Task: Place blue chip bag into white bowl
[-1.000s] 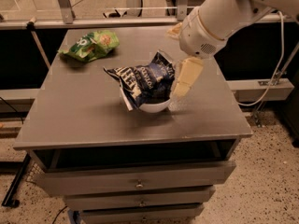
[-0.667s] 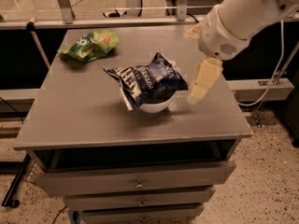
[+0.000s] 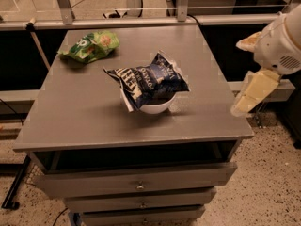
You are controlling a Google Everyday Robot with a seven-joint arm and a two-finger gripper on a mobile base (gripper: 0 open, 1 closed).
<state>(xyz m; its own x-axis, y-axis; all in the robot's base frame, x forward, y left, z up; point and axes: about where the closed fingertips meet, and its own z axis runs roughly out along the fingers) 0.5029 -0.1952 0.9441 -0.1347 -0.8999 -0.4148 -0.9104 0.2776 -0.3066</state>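
Observation:
The blue chip bag [image 3: 149, 78] lies crinkled across the top of the white bowl [image 3: 156, 107], covering most of it; only the bowl's lower front side shows. They sit near the middle of the grey table [image 3: 94, 121]. My gripper [image 3: 251, 94] hangs off the table's right edge, well clear of the bag and bowl, with nothing in it. Its pale fingers point down and to the left.
A green chip bag [image 3: 90, 46] lies at the table's back left corner. The table is a cabinet with drawers [image 3: 136, 182] below. Metal rails [image 3: 141, 20] run behind it. A speckled floor [image 3: 268, 182] lies to the right.
My gripper has pulled away to the right, from beside the bag and bowl to beyond the table's right edge. The blue chip bag stays on the bowl.

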